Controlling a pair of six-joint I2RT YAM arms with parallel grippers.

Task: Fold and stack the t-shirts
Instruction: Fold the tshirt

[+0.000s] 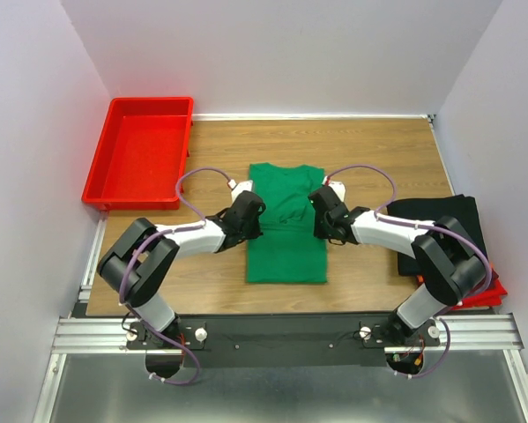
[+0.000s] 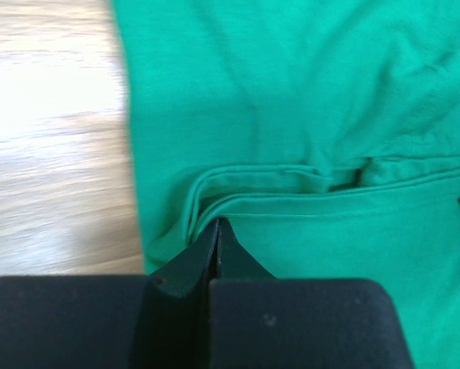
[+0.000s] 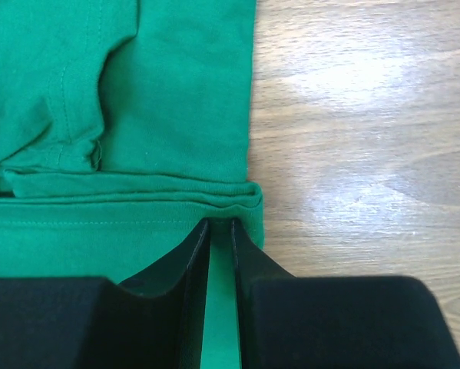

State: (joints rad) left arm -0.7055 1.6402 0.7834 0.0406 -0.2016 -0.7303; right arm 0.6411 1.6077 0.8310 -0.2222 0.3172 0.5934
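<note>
One bright green short-sleeved cloth t-shirt (image 1: pixel 286 238) lies between two black two-finger grippers, the left gripper (image 1: pixel 260 211) and the right gripper (image 1: pixel 316 207). Beyond the left gripper: one rigid red plastic tray (image 1: pixel 140 150). Outboard of the right gripper: one pile of folded cloth shirts, of which two show, one black t-shirt (image 1: pixel 440 220) over one red t-shirt (image 1: pixel 491 290). One wooden table (image 1: pixel 378 150) carries all.

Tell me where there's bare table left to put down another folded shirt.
Best: the far-right corner of the table, bordered by the back wall, the green shirt and the black shirt pile. A narrower strip lies between the red tray and the green shirt. Crowded: the middle, where left pincer and right pincer grip.
</note>
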